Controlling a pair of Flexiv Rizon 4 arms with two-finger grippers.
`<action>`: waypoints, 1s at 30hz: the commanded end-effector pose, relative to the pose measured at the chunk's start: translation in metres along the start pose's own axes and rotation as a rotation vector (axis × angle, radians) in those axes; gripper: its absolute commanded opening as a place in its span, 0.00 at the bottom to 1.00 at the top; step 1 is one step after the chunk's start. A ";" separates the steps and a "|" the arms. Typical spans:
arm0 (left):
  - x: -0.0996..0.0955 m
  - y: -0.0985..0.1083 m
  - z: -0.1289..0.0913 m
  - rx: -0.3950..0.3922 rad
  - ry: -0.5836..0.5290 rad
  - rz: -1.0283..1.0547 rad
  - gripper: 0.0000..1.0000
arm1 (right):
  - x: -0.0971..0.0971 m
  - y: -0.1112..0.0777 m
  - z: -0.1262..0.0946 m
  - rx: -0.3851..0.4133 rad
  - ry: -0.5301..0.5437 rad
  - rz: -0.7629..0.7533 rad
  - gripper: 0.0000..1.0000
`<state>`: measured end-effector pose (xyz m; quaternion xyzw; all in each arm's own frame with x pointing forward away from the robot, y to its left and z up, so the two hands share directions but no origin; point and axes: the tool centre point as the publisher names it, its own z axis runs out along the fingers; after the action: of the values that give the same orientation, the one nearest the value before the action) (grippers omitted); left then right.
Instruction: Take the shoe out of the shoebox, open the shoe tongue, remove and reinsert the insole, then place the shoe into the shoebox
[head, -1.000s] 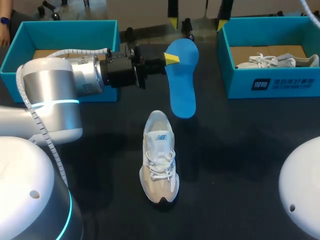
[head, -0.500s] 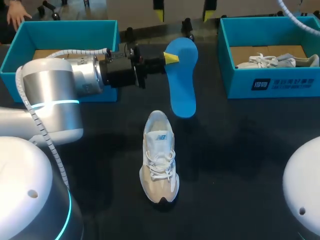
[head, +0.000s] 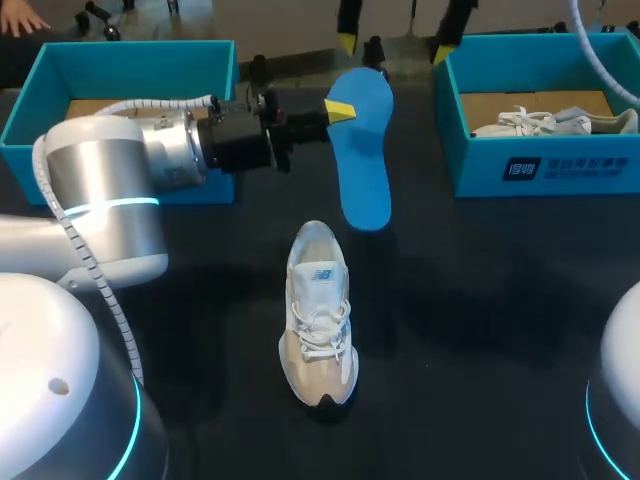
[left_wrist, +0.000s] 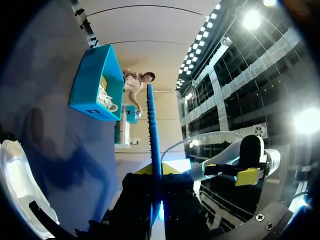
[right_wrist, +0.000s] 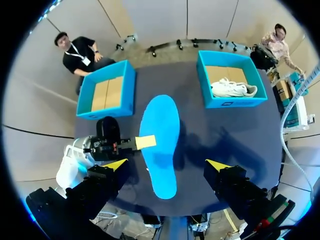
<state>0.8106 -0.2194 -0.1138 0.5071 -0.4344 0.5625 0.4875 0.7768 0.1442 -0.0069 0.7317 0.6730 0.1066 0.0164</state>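
My left gripper (head: 338, 112) reaches in from the left above the table, shut on the heel end of the blue insole (head: 365, 160), which is held level. In the left wrist view the insole (left_wrist: 151, 130) stands edge-on, pinched between the fingers (left_wrist: 137, 200). The white and beige shoe (head: 320, 310) (left_wrist: 17, 185) lies on the dark table below, toe toward me, and shows beside the left gripper. My right gripper (right_wrist: 166, 165) hovers high over the insole (right_wrist: 162, 145), open and holding nothing. Its yellow tips (head: 347, 42) show at the far edge of the head view.
An open blue shoebox (head: 545, 165) at the right holds another white shoe (head: 550, 122). A second blue shoebox (head: 30, 100) at the left shows only its cardboard floor. Bare table (head: 480, 290) lies right of the shoe.
The left gripper and insole have shifted slightly away from me. The right gripper's tips swung left, then came back.
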 end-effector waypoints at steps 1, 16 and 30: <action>-0.003 -0.001 -0.003 -0.007 0.004 0.002 0.00 | -0.020 -0.011 0.006 -0.030 0.255 0.026 1.00; -0.007 -0.001 -0.012 -0.037 0.032 0.005 0.00 | -0.052 -0.019 0.010 -0.035 0.559 0.012 1.00; 0.001 0.000 -0.013 -0.062 0.080 0.012 0.00 | -0.076 -0.025 0.022 -0.048 0.873 0.000 1.00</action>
<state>0.8075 -0.2075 -0.1121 0.4693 -0.4330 0.5722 0.5147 0.7542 0.0795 -0.0352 0.7012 0.6585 0.2548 -0.0989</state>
